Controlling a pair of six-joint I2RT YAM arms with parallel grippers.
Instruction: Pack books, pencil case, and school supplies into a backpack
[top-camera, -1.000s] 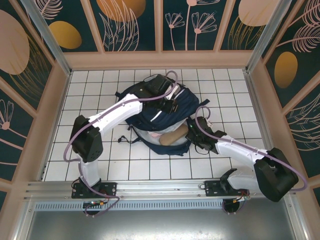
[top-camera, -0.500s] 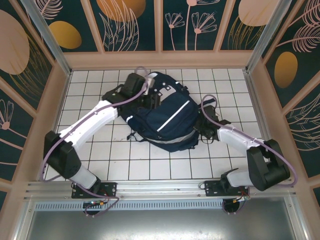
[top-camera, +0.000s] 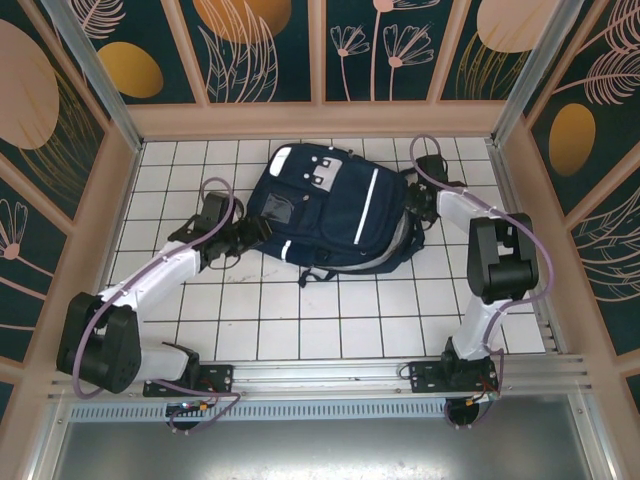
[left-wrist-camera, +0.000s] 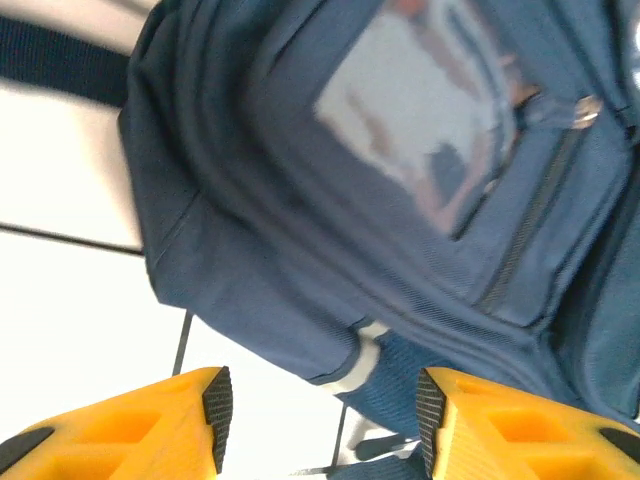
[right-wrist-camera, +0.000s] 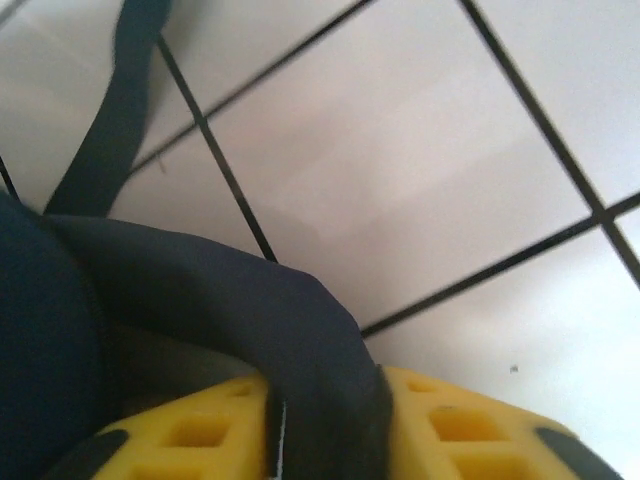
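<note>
The navy backpack (top-camera: 330, 215) lies flat on the white tiles, front face up, white stripes and grey patches showing. My left gripper (top-camera: 243, 235) sits at its near-left corner, open, with bare tile between the pads. In the left wrist view the backpack (left-wrist-camera: 400, 200), with its pocket zip, lies just ahead of the left gripper (left-wrist-camera: 320, 425). My right gripper (top-camera: 413, 203) is at the bag's right edge. The right wrist view has a fold of backpack fabric (right-wrist-camera: 250, 310) pinched in the right gripper (right-wrist-camera: 325, 430). Books, pencil case and school supplies are hidden.
A dark strap (top-camera: 318, 274) trails from the bag's near edge onto the tiles, and another strap (right-wrist-camera: 120, 110) runs across the floor by the right gripper. Wooden walls (top-camera: 320, 120) box in the tiled floor (top-camera: 350, 320).
The backpack has turned and slid toward the back wall, and the tan item seen in its mouth no longer shows. The left gripper has opened and drawn back left. The right arm reached toward the back wall.
</note>
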